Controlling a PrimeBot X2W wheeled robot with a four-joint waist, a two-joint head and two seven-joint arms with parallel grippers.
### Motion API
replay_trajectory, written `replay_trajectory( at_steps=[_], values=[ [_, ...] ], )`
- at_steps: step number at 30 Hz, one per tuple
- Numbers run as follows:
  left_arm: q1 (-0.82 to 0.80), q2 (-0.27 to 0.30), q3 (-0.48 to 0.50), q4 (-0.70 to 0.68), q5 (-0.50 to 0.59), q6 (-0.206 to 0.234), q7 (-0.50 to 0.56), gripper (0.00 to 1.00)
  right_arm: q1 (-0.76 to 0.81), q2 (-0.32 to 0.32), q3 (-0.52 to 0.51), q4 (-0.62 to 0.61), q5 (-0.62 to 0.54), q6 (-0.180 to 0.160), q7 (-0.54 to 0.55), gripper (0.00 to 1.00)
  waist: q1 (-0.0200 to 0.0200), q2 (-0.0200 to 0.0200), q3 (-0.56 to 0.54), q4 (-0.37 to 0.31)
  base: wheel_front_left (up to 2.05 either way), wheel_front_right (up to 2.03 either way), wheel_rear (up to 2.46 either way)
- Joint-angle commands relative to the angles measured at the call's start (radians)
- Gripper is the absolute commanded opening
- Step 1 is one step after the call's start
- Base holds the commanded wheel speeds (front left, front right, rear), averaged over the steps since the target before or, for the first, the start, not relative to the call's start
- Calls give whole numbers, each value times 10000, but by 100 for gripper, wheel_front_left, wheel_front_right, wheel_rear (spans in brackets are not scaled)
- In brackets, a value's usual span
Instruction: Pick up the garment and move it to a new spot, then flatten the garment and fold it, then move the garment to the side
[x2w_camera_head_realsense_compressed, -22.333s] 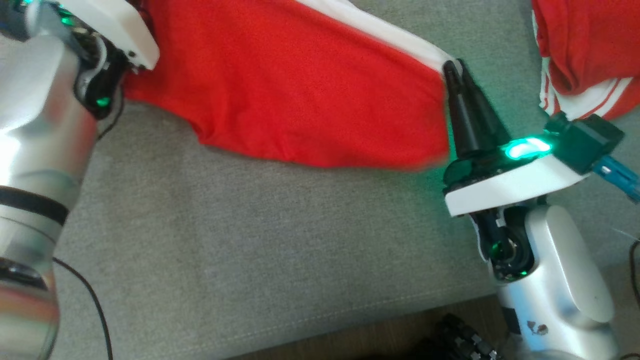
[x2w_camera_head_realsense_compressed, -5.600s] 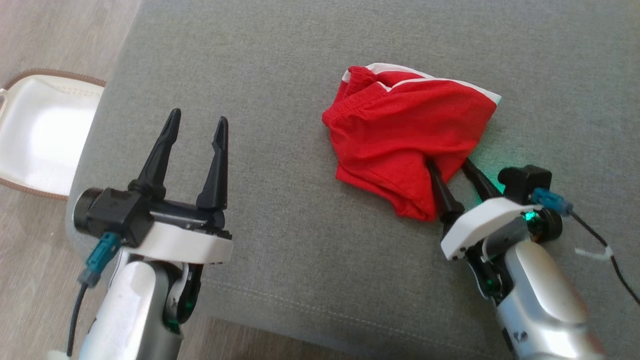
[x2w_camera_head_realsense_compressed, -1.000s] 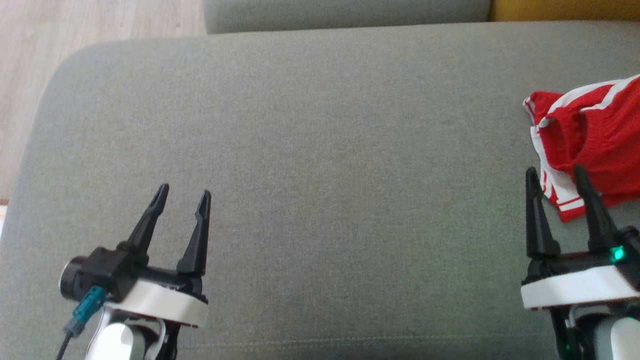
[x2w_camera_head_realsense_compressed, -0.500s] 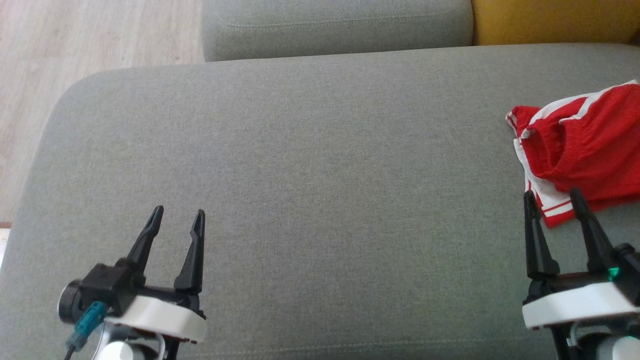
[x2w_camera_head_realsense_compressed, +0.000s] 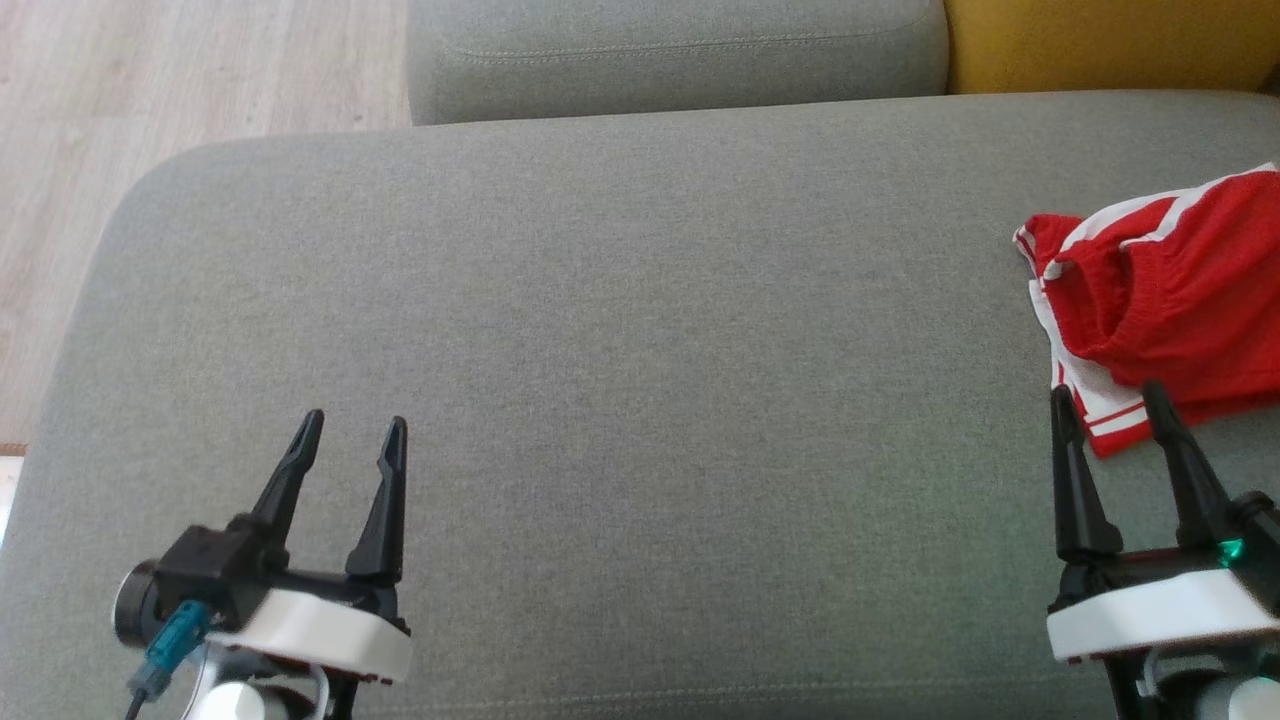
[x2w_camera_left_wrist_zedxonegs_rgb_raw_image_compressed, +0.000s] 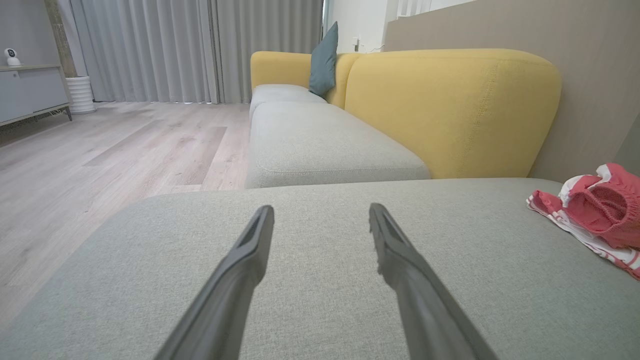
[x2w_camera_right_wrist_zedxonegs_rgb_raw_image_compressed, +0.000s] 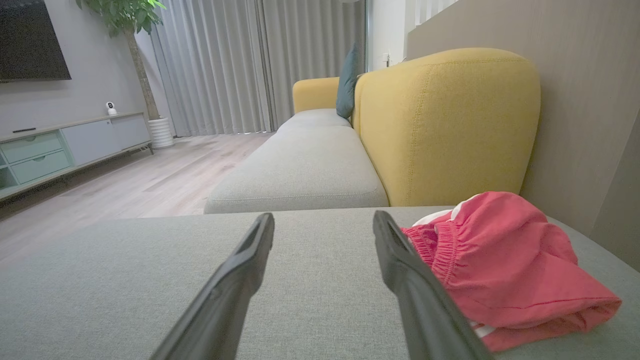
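You have the garment (x2w_camera_head_realsense_compressed: 1170, 310), red shorts in a soft, finely textured fabric with white side stripes and a gathered elastic waistband, lying in a loosely folded, rumpled heap at the right end of the grey cushion (x2w_camera_head_realsense_compressed: 640, 330). That cushion is broad, rounded at the corners and covered in a coarse woven cloth. Your right gripper (x2w_camera_head_realsense_compressed: 1107, 395) hovers over the cushion's near right edge, just in front of the garment, its two long, tapered dark fingers spread apart and holding nothing. The outer finger lies just beside the waistband; whether it touches the cloth cannot be told. Your left gripper (x2w_camera_head_realsense_compressed: 356, 420) sits over the cushion's near left part, well apart from the garment, likewise parted and empty. Beyond the cushion's far edge lie a second grey seat (x2w_camera_head_realsense_compressed: 670, 50), a plump yellow backrest (x2w_camera_head_realsense_compressed: 1100, 40) and a pale wood-plank floor (x2w_camera_head_realsense_compressed: 150, 80).
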Motion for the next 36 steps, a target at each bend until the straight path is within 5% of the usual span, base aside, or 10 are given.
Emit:
replay_trajectory(
  at_steps=[1,22,23,36],
  values=[
    [-255,189,359,-381,-79,63,-26,100,-182,-62,242,-406,25,-7,38,100,1,0,24,-7,0,0,0],
    [-384,296,283,-376,-132,182,-168,100,-253,-62,213,-445,43,-7,-2,100,1,0,229,-60,0,0,0],
    [-4,137,-26,-55,-86,138,-100,0,-1,2,-2,-39,3,0,-3,0,1,0,230,-62,0,0,0],
    [198,-117,67,1028,-1171,45,87,0,-9,-71,112,1261,1179,-1,-19,0,1,0,198,-46,0,0,0]
  ],
)
